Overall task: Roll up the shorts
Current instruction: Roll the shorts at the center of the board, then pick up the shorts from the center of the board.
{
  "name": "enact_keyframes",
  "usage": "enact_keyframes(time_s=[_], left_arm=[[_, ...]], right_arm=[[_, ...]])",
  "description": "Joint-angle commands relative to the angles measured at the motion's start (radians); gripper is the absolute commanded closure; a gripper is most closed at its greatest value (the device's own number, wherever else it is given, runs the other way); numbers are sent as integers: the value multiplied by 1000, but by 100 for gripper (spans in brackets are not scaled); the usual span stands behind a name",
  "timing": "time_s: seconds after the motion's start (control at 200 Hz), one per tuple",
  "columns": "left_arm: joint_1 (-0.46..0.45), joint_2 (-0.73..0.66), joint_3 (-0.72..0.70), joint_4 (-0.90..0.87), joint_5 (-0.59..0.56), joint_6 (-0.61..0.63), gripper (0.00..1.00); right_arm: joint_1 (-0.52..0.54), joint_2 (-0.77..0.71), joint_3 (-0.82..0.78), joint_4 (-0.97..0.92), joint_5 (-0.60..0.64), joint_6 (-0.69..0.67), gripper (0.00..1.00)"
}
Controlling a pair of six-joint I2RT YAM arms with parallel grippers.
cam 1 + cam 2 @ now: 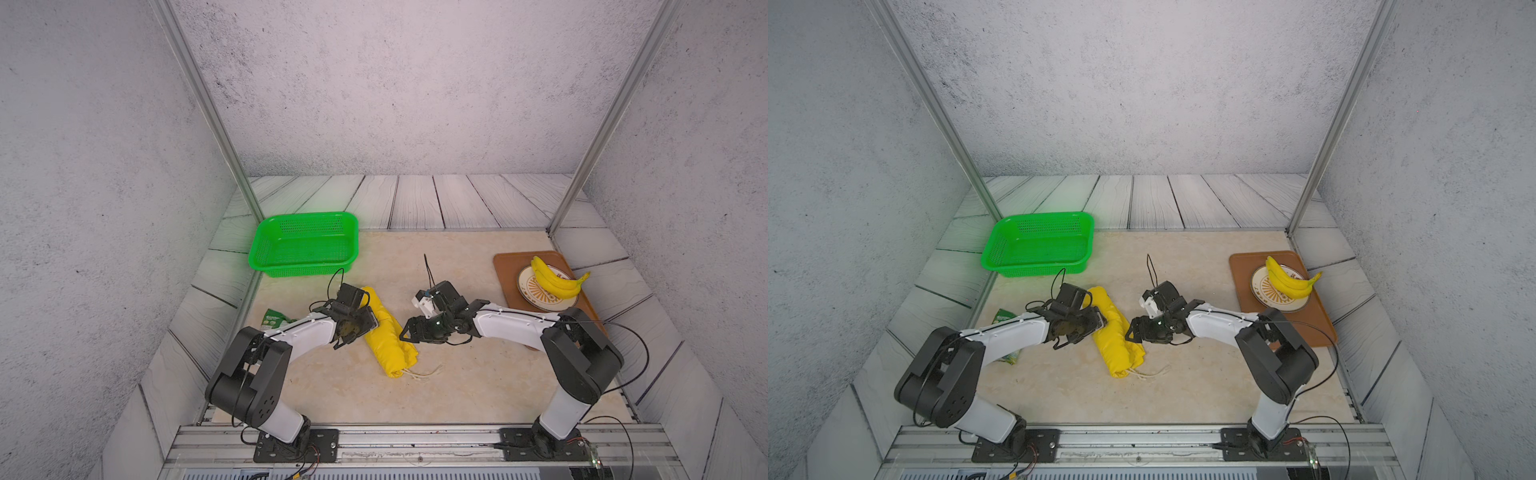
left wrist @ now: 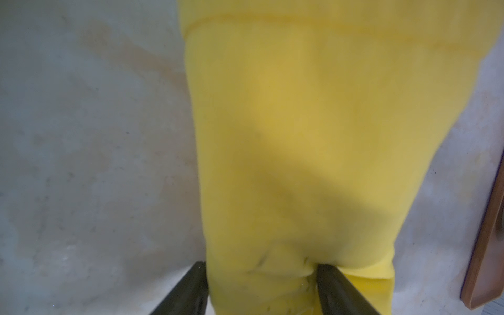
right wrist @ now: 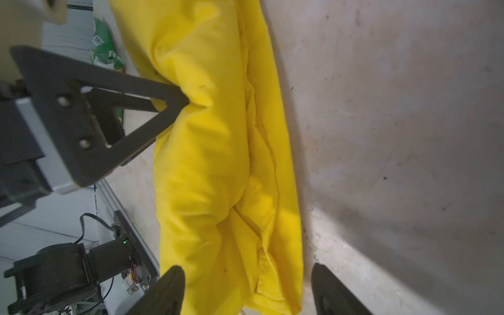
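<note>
In both top views the shorts (image 1: 386,332) (image 1: 1115,332) lie as a yellow roll in the middle of the worktop (image 1: 478,374), slanting from near to far. The whitish drawstring (image 1: 424,372) spills out of the near end. Your left claw (image 1: 368,324) sits on the roll's far half, and your right claw (image 1: 405,331) stands just beside its other flank. The green packet (image 1: 274,320) behind the left arm carries white lettering too small to read. The plate (image 1: 524,293) under the bananas (image 1: 555,278) has an orange sunburst pattern.

In the left wrist view the left claw (image 2: 261,266) is closing on a fold of the shorts, with one finger (image 2: 332,286) denting the cloth. No logo shows.

In the right wrist view the right claw (image 3: 246,267) is spread wide astride the roll's end and grips nothing. One of its fingers (image 3: 335,289) stands clear of the fabric. The outer flap lies loose along the roll. I judge it could spring open if you lift the left claw off abruptly, or if a right finger snags the flap or drawstring on the way out. The packet's print (image 3: 105,51) is blurred here.
</note>
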Motion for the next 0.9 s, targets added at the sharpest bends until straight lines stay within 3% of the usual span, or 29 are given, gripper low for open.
enact_keyframes(time_s=[0.0, 0.255, 0.54, 0.676, 0.816, 0.891], left_arm=[[-14, 32, 14, -51, -16, 19, 33], [-15, 33, 14, -52, -16, 20, 33], [-15, 36, 13, -47, -12, 23, 35], [-15, 40, 11, -40, -4, 23, 35], [-17, 49, 16, -38, 0, 18, 36], [-19, 50, 19, -34, 1, 15, 36]], right_arm=[[-5, 73, 42, 14, -34, 9, 22], [-15, 201, 13, 378, -262, 255, 21], [-31, 279, -36, 710, -341, 480, 21], [-30, 293, -20, 727, -344, 503, 21], [2, 256, 77, 394, -274, 324, 21], [6, 263, 86, 351, -256, 310, 23]])
